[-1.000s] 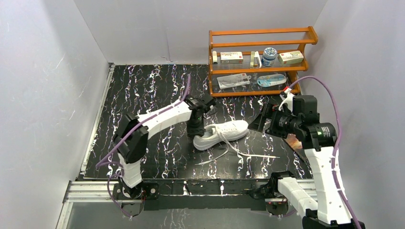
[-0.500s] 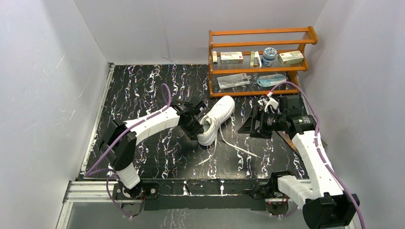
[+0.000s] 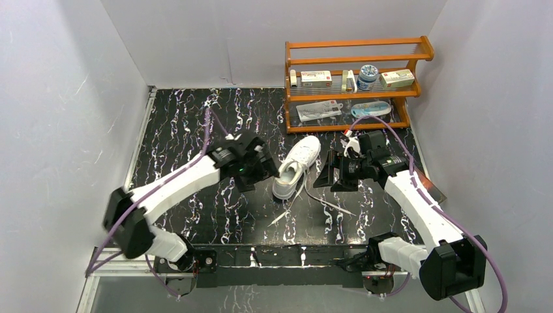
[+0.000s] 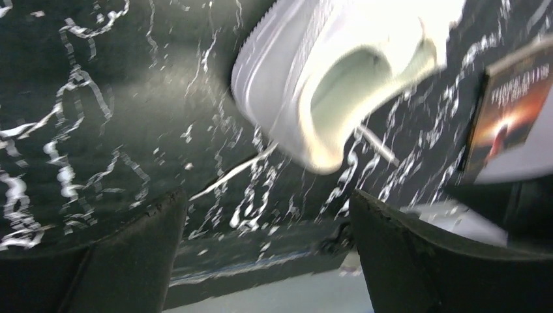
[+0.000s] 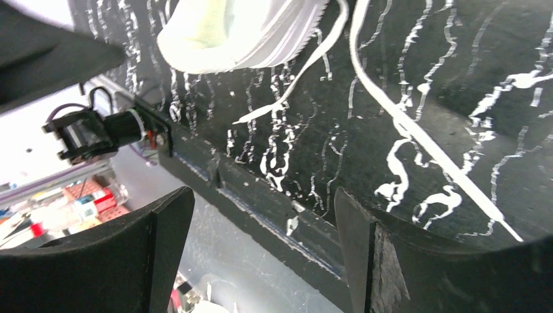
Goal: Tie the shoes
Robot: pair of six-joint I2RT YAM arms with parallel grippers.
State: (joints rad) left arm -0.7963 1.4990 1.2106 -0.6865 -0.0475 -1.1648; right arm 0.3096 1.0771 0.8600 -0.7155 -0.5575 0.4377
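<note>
Overhead, the all-white low-top sneaker [image 3: 297, 164] lay near the middle of the black, white-veined counter [image 3: 182, 124], its toe aimed at 1 o'clock and its heel at 7 o'clock. Its thin white laces [image 3: 290, 204] were untied and trailed loose over the counter toward 6 and 4 o'clock. The left arm [image 3: 189, 179] reached in from 9 o'clock of the sneaker. Its black left fingers [image 4: 124, 254] stood wide apart and held nothing, with the sneaker's heel just ahead of them. The right arm [image 3: 411, 195] came in from 3 o'clock. Its black right fingers [image 5: 398, 261] were also spread and empty over the loose laces. An orange wooden shelf [image 3: 355, 62] stood at the counter's 1 o'clock.
</note>
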